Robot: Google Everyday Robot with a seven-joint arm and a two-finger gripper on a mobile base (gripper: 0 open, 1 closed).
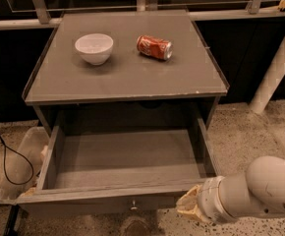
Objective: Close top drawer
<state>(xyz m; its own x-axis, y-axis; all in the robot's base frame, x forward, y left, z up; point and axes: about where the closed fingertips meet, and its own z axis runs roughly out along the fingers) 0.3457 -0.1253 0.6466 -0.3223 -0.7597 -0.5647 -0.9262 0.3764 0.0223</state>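
Observation:
The top drawer point(128, 156) of the grey-brown cabinet stands pulled far out and is empty inside. Its front panel point(103, 200) runs along the bottom of the view, with a small metal knob point(132, 208) at its centre. My gripper point(189, 208) is at the lower right, at the right end of the drawer's front panel, on the end of my white arm point(260, 191). Whether it touches the panel I cannot tell.
On the cabinet top point(128, 77) stand a white bowl point(94, 47) and a red soda can point(154, 47) lying on its side. A clear plastic bin point(19, 161) and a black cable point(5, 151) lie at the left. A white pole point(275, 68) leans at the right.

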